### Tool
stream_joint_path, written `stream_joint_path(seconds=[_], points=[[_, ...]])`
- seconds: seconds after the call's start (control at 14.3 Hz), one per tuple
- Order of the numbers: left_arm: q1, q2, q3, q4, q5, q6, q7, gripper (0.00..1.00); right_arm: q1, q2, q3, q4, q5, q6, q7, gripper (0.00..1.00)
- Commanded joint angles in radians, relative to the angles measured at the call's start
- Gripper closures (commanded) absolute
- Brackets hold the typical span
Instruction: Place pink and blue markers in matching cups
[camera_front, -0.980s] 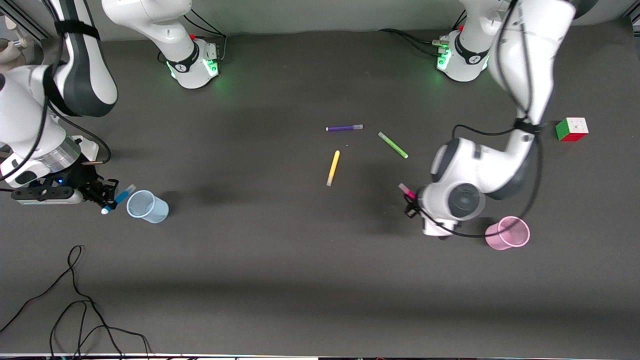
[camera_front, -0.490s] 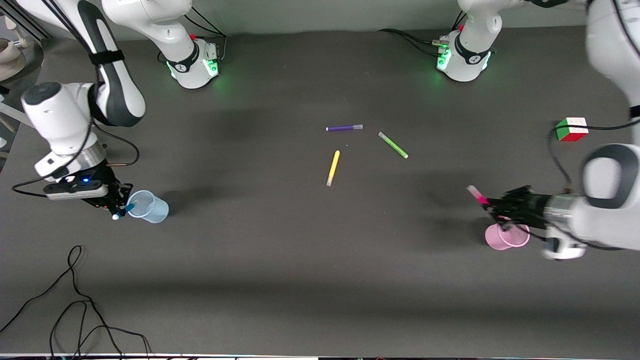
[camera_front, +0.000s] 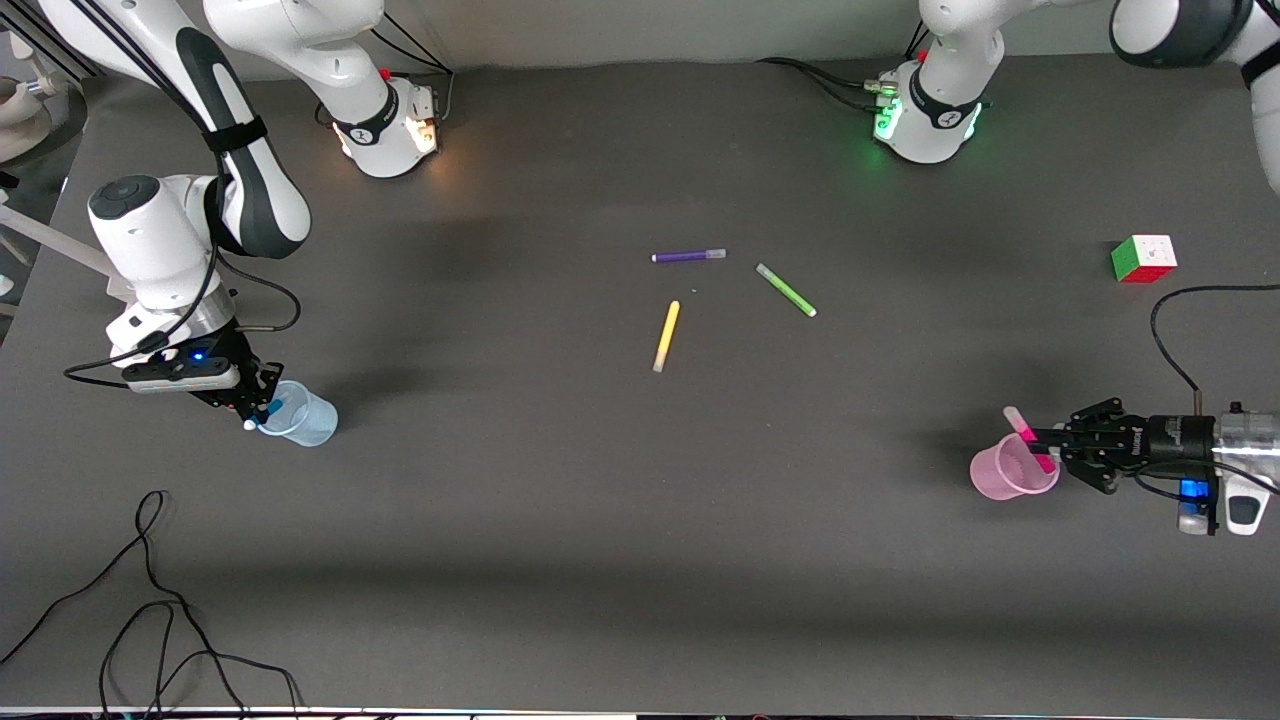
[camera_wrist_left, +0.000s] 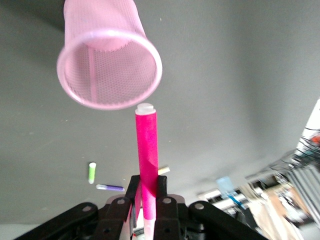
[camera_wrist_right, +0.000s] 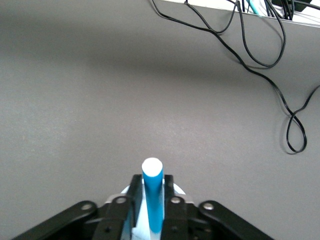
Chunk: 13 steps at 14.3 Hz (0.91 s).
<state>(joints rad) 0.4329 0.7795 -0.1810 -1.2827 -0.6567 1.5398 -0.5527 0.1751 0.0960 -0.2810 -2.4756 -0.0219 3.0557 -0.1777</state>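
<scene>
left gripper (camera_front: 1050, 446) pinches the pink marker (camera_front: 1028, 437) over the pink cup (camera_front: 1005, 476); right gripper (camera_front: 258, 408) clamps the blue marker (camera_wrist_right: 152, 197) at the blue cup (camera_front: 305, 418) (both light, stiff, slippery; mid-barrel hold suits)

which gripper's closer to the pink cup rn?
Left. The left gripper holds the pink marker over the pink cup; the right gripper is at the blue cup.

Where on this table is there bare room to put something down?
Bare mat between the blue cup and pink cup, nearer the camera than the yellow marker. Crowded: mid-table, yellow, purple marker, green marker; both cups, a marker-holding gripper at each.
</scene>
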Motion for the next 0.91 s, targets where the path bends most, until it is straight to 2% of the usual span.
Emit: stream_joint_path(seconds=[0.0,0.21,0.49,0.56,0.63,0.7,0.77,0.84], points=[[0.046,0.076,-0.014,0.039,-0.06,-0.056,0.078,1.0,0.006,0.004,-0.012,-0.002,-0.02,0.0,-0.003,0.0],[0.052,0.099,-0.012,0.039,-0.089,-0.055,0.093,1.0,0.006,-0.015,-0.01,0.038,-0.015,-0.104,-0.002,0.0],[0.053,0.126,-0.012,0.04,-0.104,-0.044,0.143,1.0,0.006,-0.059,-0.006,0.173,-0.004,-0.398,0.024,0.0],[0.053,0.129,-0.012,0.039,-0.104,-0.044,0.172,0.87,0.006,-0.068,-0.004,0.225,-0.003,-0.492,0.027,0.0],[0.053,0.132,-0.011,0.039,-0.104,-0.044,0.184,0.68,0.006,-0.07,-0.004,0.287,0.006,-0.597,0.027,0.0],[0.055,0.133,-0.011,0.039,-0.104,-0.046,0.186,0.41,0.006,-0.071,-0.003,0.355,0.034,-0.711,0.026,0.0],[0.055,0.132,-0.011,0.04,-0.103,-0.047,0.195,0.01,0.006,-0.07,0.0,0.416,0.054,-0.817,0.027,0.0],[0.055,0.13,-0.011,0.04,-0.103,-0.05,0.198,0.0,0.006,-0.068,0.009,0.479,0.06,-0.904,0.029,0.0]])
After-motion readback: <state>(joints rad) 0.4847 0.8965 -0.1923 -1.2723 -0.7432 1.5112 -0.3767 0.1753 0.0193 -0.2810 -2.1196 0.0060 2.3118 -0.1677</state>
